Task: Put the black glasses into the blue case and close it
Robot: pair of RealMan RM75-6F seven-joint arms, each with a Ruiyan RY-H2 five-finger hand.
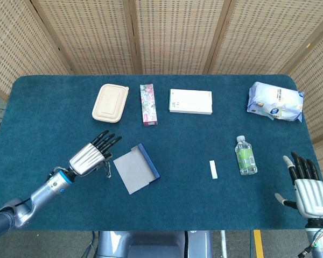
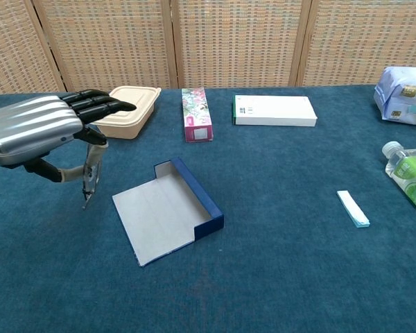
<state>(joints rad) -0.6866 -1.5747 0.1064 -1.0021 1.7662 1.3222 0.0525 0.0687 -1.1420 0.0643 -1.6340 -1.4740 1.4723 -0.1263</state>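
We see the left hand (image 2: 35,128) pinching the black glasses (image 2: 89,179), dangling beside the open blue case (image 2: 168,217) | right hand (image 1: 307,188) spread, idle, holding nothing

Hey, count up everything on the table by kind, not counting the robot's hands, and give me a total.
Boxes: 2, white box and floral box
Lidded food containers: 1
Open blue cases: 1
Black glasses: 1, held by the left hand
Bottles: 1
Wipes packs: 1
Small white strips: 1
Total: 8
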